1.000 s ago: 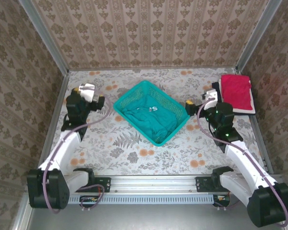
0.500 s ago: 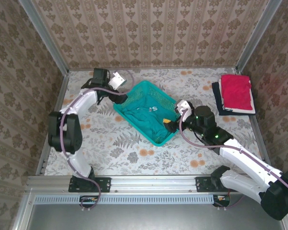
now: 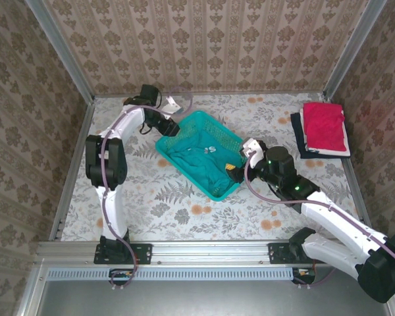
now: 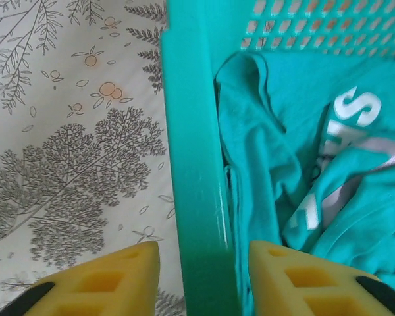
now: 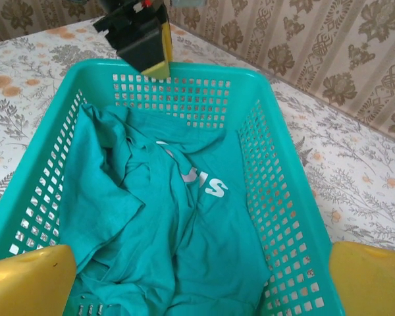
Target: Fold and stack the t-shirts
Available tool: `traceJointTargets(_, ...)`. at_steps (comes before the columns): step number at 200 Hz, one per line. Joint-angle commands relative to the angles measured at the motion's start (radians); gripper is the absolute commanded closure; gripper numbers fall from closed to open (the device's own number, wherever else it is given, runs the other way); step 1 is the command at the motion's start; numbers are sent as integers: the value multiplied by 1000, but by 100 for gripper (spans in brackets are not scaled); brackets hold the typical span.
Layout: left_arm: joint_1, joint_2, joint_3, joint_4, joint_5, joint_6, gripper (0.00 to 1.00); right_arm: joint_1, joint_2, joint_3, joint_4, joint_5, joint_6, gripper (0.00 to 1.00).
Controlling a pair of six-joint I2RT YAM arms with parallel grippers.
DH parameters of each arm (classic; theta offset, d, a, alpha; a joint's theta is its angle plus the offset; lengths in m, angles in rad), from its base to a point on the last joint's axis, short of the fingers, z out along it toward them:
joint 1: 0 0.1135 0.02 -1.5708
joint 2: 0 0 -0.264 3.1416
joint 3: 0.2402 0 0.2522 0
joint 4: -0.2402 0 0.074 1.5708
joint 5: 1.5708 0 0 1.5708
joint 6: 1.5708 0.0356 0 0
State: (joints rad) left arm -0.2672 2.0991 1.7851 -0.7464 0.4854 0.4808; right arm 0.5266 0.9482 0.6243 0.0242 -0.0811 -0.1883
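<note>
1. Left gripper (image 4: 204, 276) - open and empty, a finger on each side of the basket (image 4: 191, 131) rim, probably to steady it.
2. Right gripper (image 5: 197, 283) - spread wide, empty, at the opposite end.
3. Teal t-shirt (image 5: 164, 217) lies crumpled in the basket.
4. Red t-shirt (image 3: 324, 125) is folded atop the navy one (image 3: 294, 131), far right of the table (image 3: 184, 210) - likely the stack.

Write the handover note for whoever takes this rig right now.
Left gripper: open, fingers astride the basket's far-left rim.
Right gripper: open, at the basket's near-right side.
Teal t-shirt: crumpled inside the basket.
Done: red t-shirt lies folded on the navy t-shirt, at the far right of the table.
Left: lift out the teal one, fold it, add it to that stack.
</note>
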Motion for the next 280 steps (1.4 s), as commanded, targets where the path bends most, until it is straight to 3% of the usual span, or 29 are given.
traceJointTargets(1, 9, 12, 27, -58, 88, -39, 74, 5, -10, -17, -4, 28, -16, 0)
traceJointTargets(52, 28, 11, 7, -24, 114, -82, 83, 4, -3, -9, -12, 30, -26, 0)
traceJointTargets(72, 29, 25, 12, -15, 108, -91, 68, 4, -3, -9, -11, 26, -25, 0)
traceJointTargets(97, 25, 48, 35, -19, 115, -96, 67, 4, -9, -14, -13, 31, -26, 0)
traceJointTargets(178, 29, 36, 9, 13, 117, -171, 93, 4, -11, -5, -19, 38, -23, 0)
traceJointTargets(193, 42, -17, -60, 85, 108, -263, 95, 4, 4, 9, -20, 41, -15, 0)
traceJointTargets(232, 114, -219, -377, 408, 42, -655, 100, 3, 82, 78, -3, 35, 48, 0)
traceJointTargets(280, 210, -474, -707, 558, -284, -1033, 100, 4, 218, 180, 62, -84, 165, 0)
